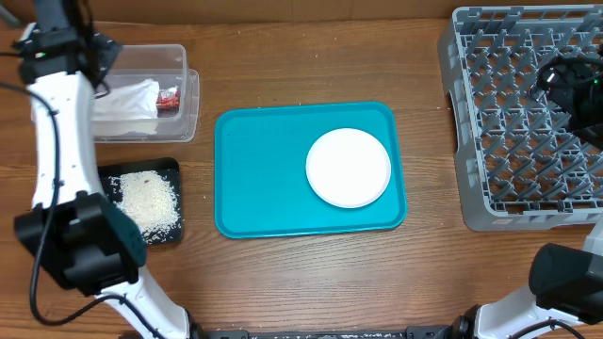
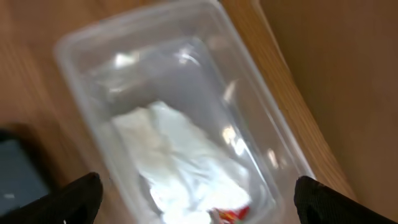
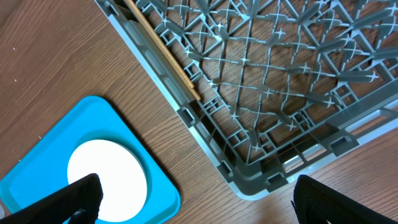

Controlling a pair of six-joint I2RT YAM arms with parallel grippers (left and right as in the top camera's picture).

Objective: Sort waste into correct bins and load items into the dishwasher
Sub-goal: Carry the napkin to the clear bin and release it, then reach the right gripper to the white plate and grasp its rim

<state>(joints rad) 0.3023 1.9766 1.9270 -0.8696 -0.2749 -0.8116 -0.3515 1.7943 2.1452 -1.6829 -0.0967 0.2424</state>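
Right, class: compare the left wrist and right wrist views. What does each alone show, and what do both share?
Left wrist only: a clear tub holding a crumpled napkin and a red-and-white wrapper. Right wrist only: the grey dish rack, chopsticks along its edge, a white plate on a teal tray. Both: the wooden table; left end effector and right end effector open.

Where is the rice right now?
In the overhead view, the rice sits in the black tray on the left, just below the clear tub and beside the teal tray.
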